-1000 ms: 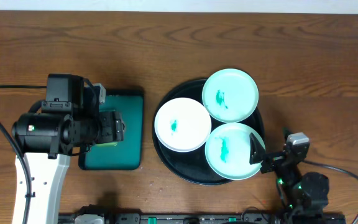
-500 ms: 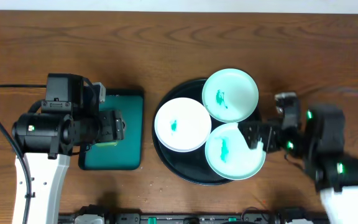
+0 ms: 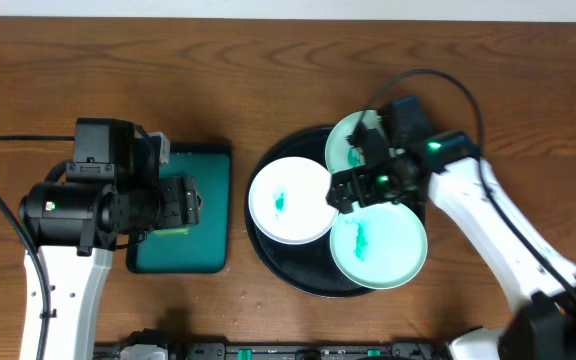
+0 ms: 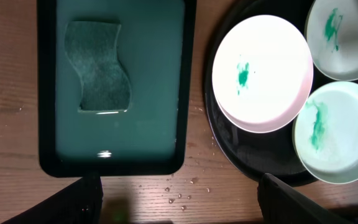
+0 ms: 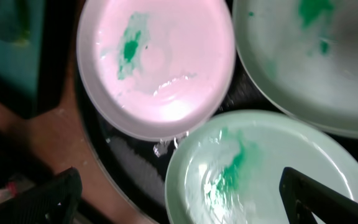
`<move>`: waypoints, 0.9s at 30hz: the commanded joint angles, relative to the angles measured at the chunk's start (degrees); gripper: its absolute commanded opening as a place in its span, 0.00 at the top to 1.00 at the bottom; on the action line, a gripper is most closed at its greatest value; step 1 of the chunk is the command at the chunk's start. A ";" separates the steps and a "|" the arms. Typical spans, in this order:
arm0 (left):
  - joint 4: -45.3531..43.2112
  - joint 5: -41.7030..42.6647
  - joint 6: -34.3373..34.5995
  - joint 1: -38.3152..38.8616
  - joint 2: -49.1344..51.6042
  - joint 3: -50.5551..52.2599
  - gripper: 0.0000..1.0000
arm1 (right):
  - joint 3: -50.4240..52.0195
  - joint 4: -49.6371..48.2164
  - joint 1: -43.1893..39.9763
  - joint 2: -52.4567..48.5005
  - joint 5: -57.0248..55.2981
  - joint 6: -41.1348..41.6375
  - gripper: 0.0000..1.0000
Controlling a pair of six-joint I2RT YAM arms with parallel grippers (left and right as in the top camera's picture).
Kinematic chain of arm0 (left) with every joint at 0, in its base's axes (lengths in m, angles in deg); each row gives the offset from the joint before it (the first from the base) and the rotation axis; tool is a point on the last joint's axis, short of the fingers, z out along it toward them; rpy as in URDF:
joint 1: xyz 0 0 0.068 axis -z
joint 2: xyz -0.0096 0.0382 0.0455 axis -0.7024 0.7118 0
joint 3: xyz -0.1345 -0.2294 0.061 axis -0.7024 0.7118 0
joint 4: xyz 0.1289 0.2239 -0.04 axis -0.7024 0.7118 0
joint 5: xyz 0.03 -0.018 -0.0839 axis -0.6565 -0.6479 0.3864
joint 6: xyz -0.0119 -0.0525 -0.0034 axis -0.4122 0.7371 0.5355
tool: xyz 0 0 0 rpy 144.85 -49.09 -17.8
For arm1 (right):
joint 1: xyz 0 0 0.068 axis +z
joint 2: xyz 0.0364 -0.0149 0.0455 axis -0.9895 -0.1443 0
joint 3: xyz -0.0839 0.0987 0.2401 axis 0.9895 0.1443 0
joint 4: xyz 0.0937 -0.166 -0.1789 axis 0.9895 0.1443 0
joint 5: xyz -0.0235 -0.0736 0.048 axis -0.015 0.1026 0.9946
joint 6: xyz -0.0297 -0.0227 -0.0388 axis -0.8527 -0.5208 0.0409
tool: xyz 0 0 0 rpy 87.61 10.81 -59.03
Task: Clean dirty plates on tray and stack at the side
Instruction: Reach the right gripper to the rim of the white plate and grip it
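A small round white plate [image 3: 288,200] and two pale mint-green plates [image 3: 378,245], all smeared, crowded the large round black tray [image 3: 286,272]. The right gripper [image 5: 185,196] hovered above it, jaws spread. The left gripper [image 4: 179,202] hung left of it, jaws spread too. The rims overlapped, so lifting one plate could have dragged its neighbour.

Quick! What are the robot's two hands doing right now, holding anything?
Left hand: open, holding nothing, above the sponge tray.
Right hand: open, holding nothing, above the plates.

Round black tray [image 3: 286,270] bearing three flat, teal-smeared plates: white plate [image 3: 293,200] left of the right gripper [image 3: 354,172], far mint plate [image 3: 400,135] beneath it, near mint plate [image 3: 378,245] toward its base.
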 commanded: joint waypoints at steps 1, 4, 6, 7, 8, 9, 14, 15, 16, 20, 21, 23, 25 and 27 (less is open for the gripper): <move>0.20 0.70 0.28 -0.24 -0.31 -0.98 0.20 | -1.07 -2.43 2.08 -4.00 0.26 -0.33 0.01; 0.20 0.70 0.28 -0.24 -0.31 -0.98 0.20 | -1.07 -7.43 2.95 -7.26 0.26 -0.09 0.01; 0.17 0.70 0.28 -0.24 -0.31 -0.98 0.20 | -1.07 -9.09 2.97 -8.68 0.11 3.06 0.01; 0.17 0.70 0.26 -0.24 -0.31 -0.98 0.20 | -1.07 -9.33 2.91 -9.35 -0.50 6.60 0.05; 0.17 0.70 0.26 -0.24 -0.31 -0.98 0.20 | -1.07 -9.31 2.84 -9.73 -0.81 8.63 0.04; 0.20 0.70 0.28 -0.24 -0.31 -0.98 0.20 | -1.07 -9.25 2.84 -10.14 -1.55 10.95 0.06; 0.17 0.70 0.28 -0.24 -0.31 -0.98 0.20 | -1.05 -9.64 3.91 -11.47 -5.57 16.04 0.18; 0.17 0.70 0.28 -0.24 -0.31 -0.98 0.20 | -1.01 -9.99 4.20 -11.69 -6.08 16.04 0.21; 0.17 0.70 0.26 -0.24 -0.31 -0.98 0.20 | -0.96 -10.34 4.50 -12.07 -6.64 16.04 0.23; 0.20 0.70 0.28 -0.24 -0.31 -0.98 0.20 | -0.92 -11.45 5.66 -14.34 -7.74 17.66 0.26; 0.20 0.70 0.28 -0.24 -0.31 -0.98 0.20 | -0.92 -11.52 5.81 -15.02 -8.00 19.12 0.28; 0.20 0.68 0.26 -0.24 -0.31 -0.98 0.20 | -0.90 -11.78 5.92 -16.44 -8.15 21.09 0.31; 0.20 0.70 0.26 -0.24 -0.31 -0.98 0.20 | -0.90 -12.24 5.90 -18.08 -8.20 22.49 0.33; 0.20 0.68 0.28 -0.24 -0.31 -0.98 0.20 | -0.90 -12.81 5.90 -19.54 -8.87 23.63 0.34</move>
